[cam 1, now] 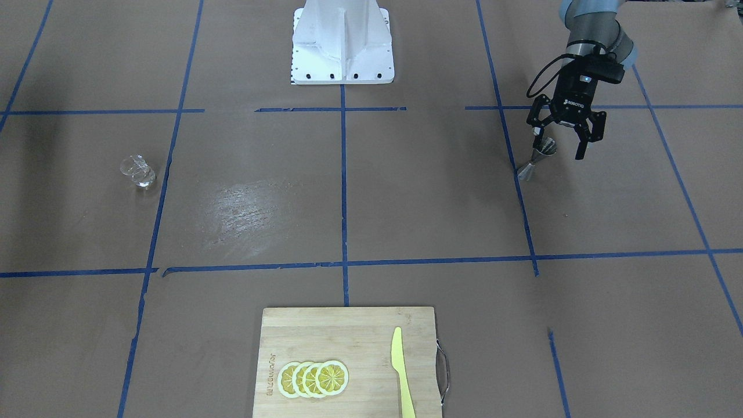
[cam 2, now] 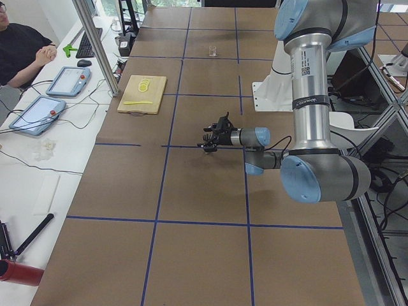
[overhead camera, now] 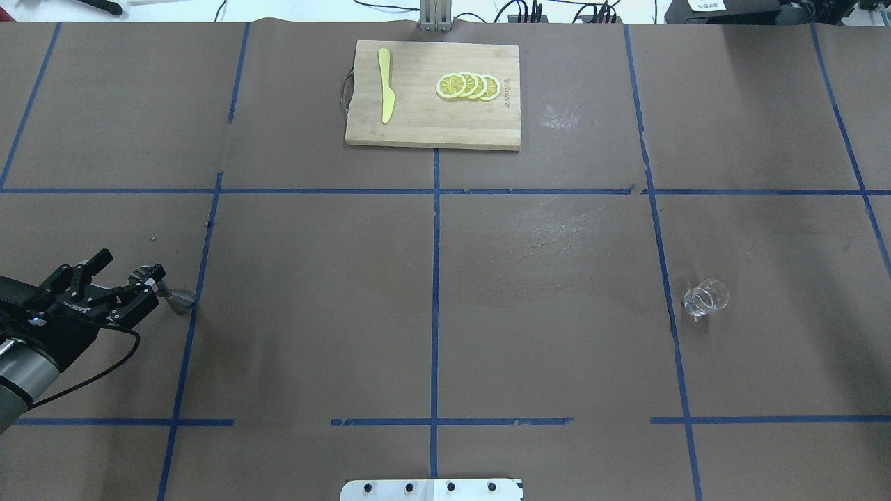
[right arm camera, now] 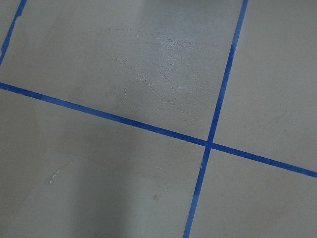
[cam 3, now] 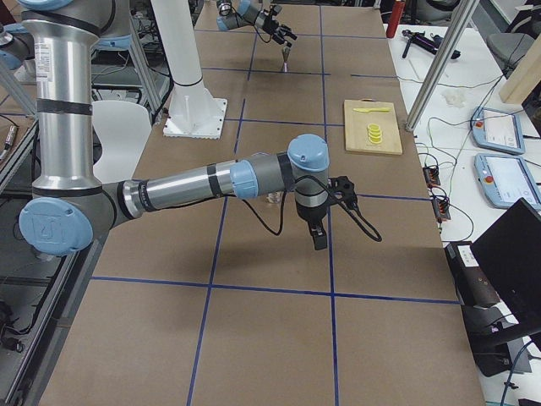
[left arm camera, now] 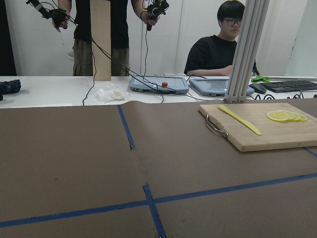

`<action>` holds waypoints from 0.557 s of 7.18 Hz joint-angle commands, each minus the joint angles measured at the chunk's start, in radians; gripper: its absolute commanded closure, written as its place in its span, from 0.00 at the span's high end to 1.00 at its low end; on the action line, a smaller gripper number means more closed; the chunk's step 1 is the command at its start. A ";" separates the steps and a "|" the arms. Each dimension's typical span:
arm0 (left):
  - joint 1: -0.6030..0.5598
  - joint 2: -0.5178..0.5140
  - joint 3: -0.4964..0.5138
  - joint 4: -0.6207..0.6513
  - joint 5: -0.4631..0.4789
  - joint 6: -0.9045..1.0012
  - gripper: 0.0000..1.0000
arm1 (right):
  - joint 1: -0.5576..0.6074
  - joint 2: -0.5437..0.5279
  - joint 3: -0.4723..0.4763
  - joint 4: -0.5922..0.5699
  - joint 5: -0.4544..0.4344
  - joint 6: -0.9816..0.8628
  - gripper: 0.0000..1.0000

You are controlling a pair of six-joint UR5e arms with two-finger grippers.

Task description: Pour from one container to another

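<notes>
The steel jigger (cam 1: 537,158) stands on the brown table near a blue tape line, on my left side. My left gripper (cam 1: 558,145) is open and low over it, and the jigger's upper cone sits close to one finger (cam 1: 537,134). From overhead the jigger (overhead camera: 178,298) pokes out just past the left gripper (overhead camera: 132,264). The clear glass cup (cam 1: 138,171) stands alone on the other side, also seen as the cup (overhead camera: 705,298) from overhead. My right gripper (cam 3: 319,239) shows only in the exterior right view, raised over the table; it is open.
A wooden cutting board (overhead camera: 431,129) at the far middle edge carries lemon slices (overhead camera: 468,86) and a yellow knife (overhead camera: 385,94). The white robot base (cam 1: 342,43) is on my side. People and tablets are at a desk (left arm camera: 163,84) beyond the table.
</notes>
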 commanded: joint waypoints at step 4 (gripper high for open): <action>0.050 -0.046 0.077 0.002 0.001 -0.026 1.00 | 0.000 0.000 -0.001 0.000 0.000 -0.002 1.00</action>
